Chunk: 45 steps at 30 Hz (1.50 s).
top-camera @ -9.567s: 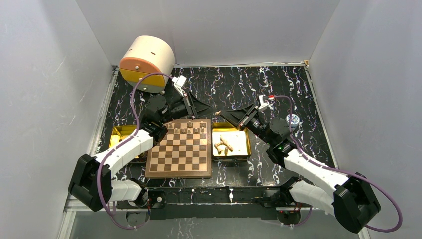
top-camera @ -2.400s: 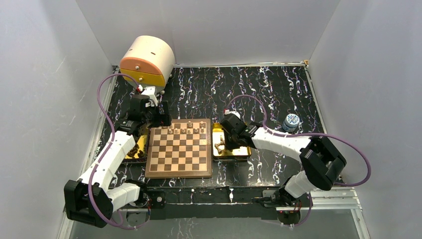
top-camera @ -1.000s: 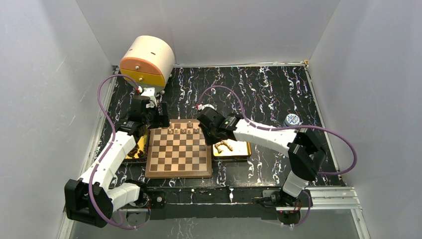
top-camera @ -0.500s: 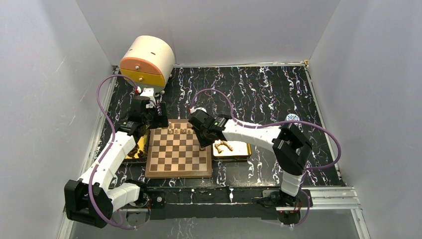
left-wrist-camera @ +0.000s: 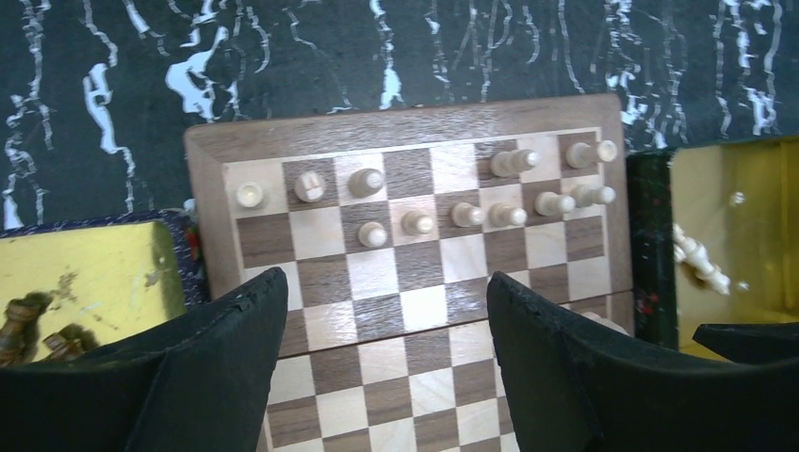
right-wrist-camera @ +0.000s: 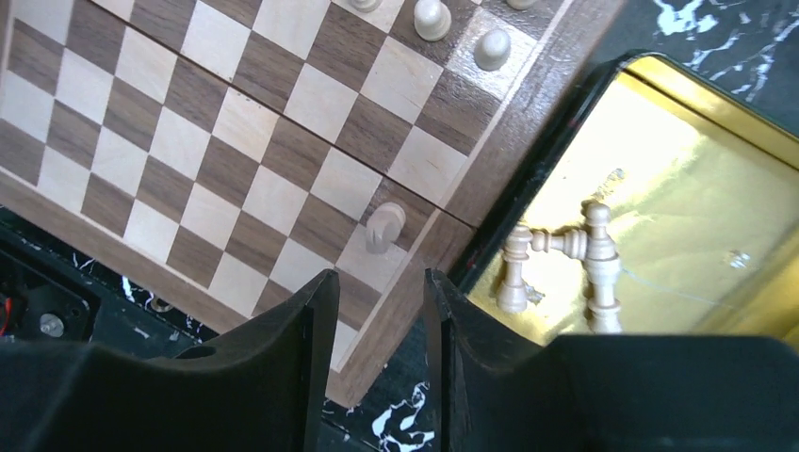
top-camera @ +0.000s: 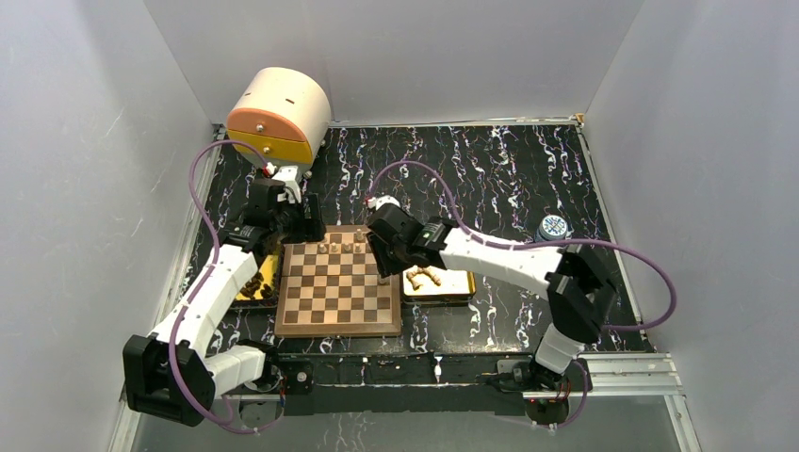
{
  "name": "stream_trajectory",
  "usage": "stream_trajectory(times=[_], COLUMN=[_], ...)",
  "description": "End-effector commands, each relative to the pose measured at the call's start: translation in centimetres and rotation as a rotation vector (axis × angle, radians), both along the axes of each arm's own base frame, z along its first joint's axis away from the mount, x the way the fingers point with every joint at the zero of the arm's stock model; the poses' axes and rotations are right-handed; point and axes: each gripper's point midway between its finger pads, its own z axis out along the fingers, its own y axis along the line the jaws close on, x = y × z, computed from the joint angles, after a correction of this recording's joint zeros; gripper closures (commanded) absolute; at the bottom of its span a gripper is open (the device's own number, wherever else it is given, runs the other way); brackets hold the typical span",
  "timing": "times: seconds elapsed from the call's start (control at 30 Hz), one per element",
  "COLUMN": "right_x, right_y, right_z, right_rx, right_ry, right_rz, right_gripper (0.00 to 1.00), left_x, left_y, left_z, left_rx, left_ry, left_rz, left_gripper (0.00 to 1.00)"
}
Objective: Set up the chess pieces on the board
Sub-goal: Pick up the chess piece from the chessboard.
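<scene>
The board [top-camera: 339,294] lies between two gold trays. Several light tan chess pieces [left-wrist-camera: 462,215] stand in its two far rows. One more piece [right-wrist-camera: 384,226] stands alone on a square by the board's right edge. My right gripper [right-wrist-camera: 382,292] hovers just above and behind that piece, open with a narrow gap and nothing between its fingers. More light pieces [right-wrist-camera: 556,252] lie in the right tray [right-wrist-camera: 697,202]. My left gripper [left-wrist-camera: 386,301] hangs wide open and empty over the board's far left part, near the far left corner [top-camera: 306,221] in the top view.
The left gold tray [left-wrist-camera: 104,273] holds dark pieces [left-wrist-camera: 33,320]. A cream and orange rounded drawer box [top-camera: 278,118] stands at the far left corner. A blue-capped bottle [top-camera: 552,228] sits right of the right tray. Grey walls enclose the black marbled table [top-camera: 490,179].
My right gripper has gone from shut to open, leaving a piece standing at the board's right edge, and has come down. The left jaws have opened wide.
</scene>
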Motion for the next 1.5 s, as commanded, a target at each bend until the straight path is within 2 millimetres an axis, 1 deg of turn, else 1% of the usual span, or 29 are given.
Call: stream_trajectory(times=[0.0, 0.1, 0.17, 0.23, 0.37, 0.57, 0.7, 0.8, 0.93, 1.1, 1.23, 1.37, 1.47], right_x=[0.9, 1.4, 1.7, 2.1, 2.8, 3.8, 4.0, 3.9, 4.0, 3.9, 4.0, 4.1, 4.1], right_y=[-1.0, -2.3, -3.2, -4.3, -6.7, -10.5, -12.2, -12.9, -13.4, -13.6, -13.6, -13.5, -13.5], right_z=[3.5, 3.3, 3.0, 2.8, 2.0, 1.0, 0.8, 0.8, 0.7, 0.6, 0.6, 0.6, 0.5], right_rx=[0.076, 0.080, 0.087, 0.100, 0.109, 0.129, 0.135, 0.138, 0.143, 0.143, 0.148, 0.150, 0.149], right_ry=[-0.103, -0.100, -0.089, -0.079, -0.061, -0.039, -0.040, -0.043, -0.045, -0.041, -0.041, -0.042, -0.040], right_rz=[-0.010, -0.030, -0.049, -0.075, -0.130, -0.217, -0.252, -0.265, -0.277, -0.279, -0.281, -0.282, -0.280], right_gripper=[0.53, 0.52, 0.52, 0.52, 0.52, 0.52, 0.52, 0.52, 0.52, 0.52, 0.52, 0.52, 0.52], left_x=[-0.1, -0.6, -0.9, -1.3, -2.4, -3.6, -4.4, -4.9, -5.6, -6.1, -6.4, -6.7, -6.8], left_y=[-2.5, -3.9, -4.9, -5.7, -8.4, -12.2, -14.2, -15.3, -16.2, -16.4, -16.8, -17.1, -17.1], left_z=[2.1, 1.7, 1.6, 1.2, 0.6, -0.2, -0.9, -2.0, -3.4, -4.9, -5.8, -6.4, -6.7], left_rx=[-0.103, -0.148, -0.147, -0.106, -0.006, 0.015, 0.030, 0.049, 0.081, 0.110, 0.117, 0.116, 0.121], left_ry=[0.005, 0.061, 0.082, 0.089, 0.098, 0.106, 0.108, 0.127, 0.154, 0.176, 0.192, 0.200, 0.212], left_rz=[-0.089, -0.140, -0.171, -0.194, -0.272, -0.388, -0.451, -0.483, -0.516, -0.544, -0.570, -0.590, -0.597], left_gripper=[0.28, 0.32, 0.34, 0.37, 0.39, 0.46, 0.49, 0.50, 0.51, 0.52, 0.56, 0.61, 0.62])
